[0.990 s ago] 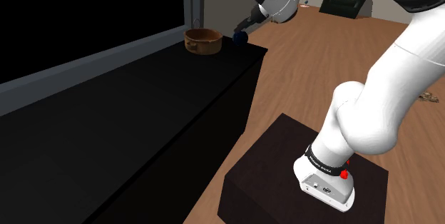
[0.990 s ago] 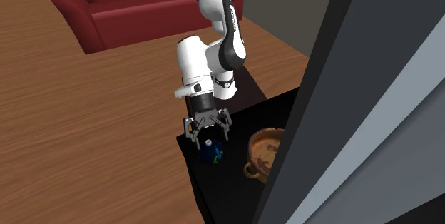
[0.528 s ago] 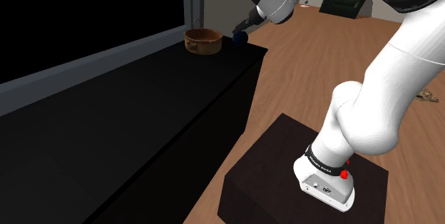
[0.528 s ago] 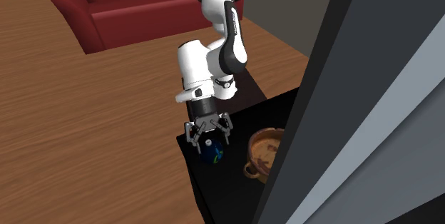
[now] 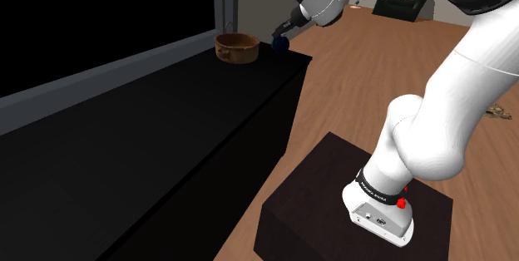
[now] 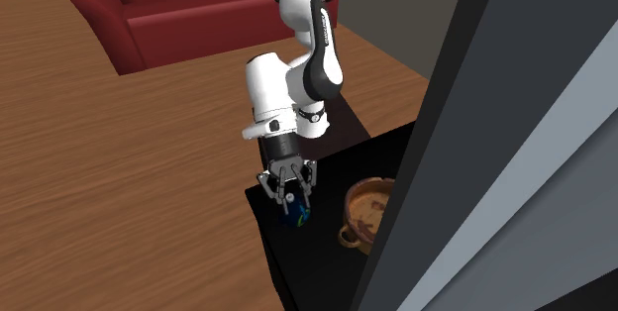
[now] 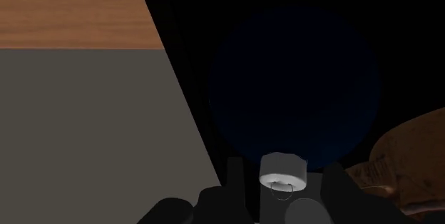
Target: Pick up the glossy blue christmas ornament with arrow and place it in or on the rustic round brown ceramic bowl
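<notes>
Blue Christmas ornament (image 5: 280,44) sits on the far corner of a black cabinet's surface (image 5: 166,126) in the shoulder view, just beside a round brown bowl (image 5: 237,47) that stands toward that view's left. The black hand (image 5: 284,31) comes down on the ornament from above, at the end of the white arm that rises from the dark stand (image 5: 333,176) on a wooden floor (image 5: 366,76). In the second exterior view the hand (image 6: 294,200) points down at the cabinet's corner and straddles the ornament (image 6: 299,214), which rests on the surface. Whether the hand clamps it or only stands around it cannot be told. The bowl (image 6: 368,212) is close by toward this view's right, and a red sofa (image 6: 178,7) stands well behind. In the wrist view the ornament (image 7: 296,87) looms as a dark blue ball, its white cap (image 7: 283,170) nearest the hand, with the bowl's brown rim (image 7: 410,158) beside it.
</notes>
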